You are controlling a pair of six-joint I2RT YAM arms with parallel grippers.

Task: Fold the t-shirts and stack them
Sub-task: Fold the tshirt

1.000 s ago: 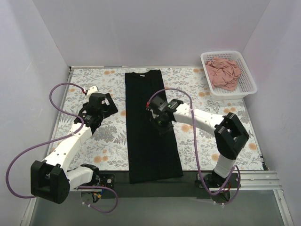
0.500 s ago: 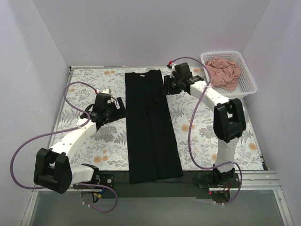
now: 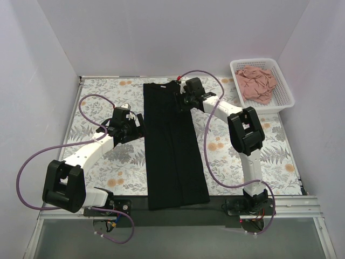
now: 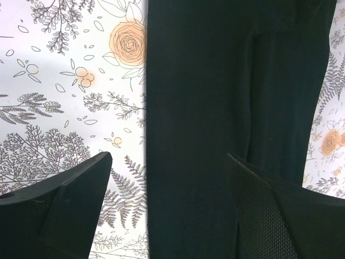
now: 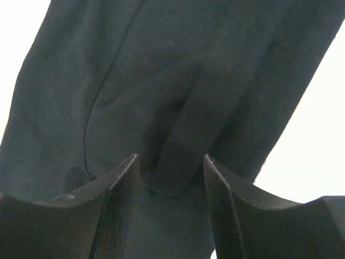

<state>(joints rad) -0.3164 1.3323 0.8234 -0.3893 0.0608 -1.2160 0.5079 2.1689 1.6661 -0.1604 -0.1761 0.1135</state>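
Observation:
The black t-shirt (image 3: 173,156) lies flat as a long narrow strip down the middle of the table, collar end at the far side. My left gripper (image 3: 137,125) hovers open over its left edge; in the left wrist view the black t-shirt's left edge runs through the gap of the left gripper (image 4: 170,205). My right gripper (image 3: 180,100) is at the strip's far right corner, open, its jaws apart over a raised crease of the black t-shirt (image 5: 161,81) in the right wrist view (image 5: 171,178). The pink t-shirt (image 3: 257,83) lies crumpled in the basket.
The white lattice basket (image 3: 267,107) stands at the far right corner of the flower-patterned tablecloth (image 3: 108,97). White walls close in the table on three sides. Purple cables loop from both arms.
My right gripper has travelled from the middle of the black t-shirt to its far right corner and its jaws have widened. The left gripper has shifted right, up to the strip's left edge.

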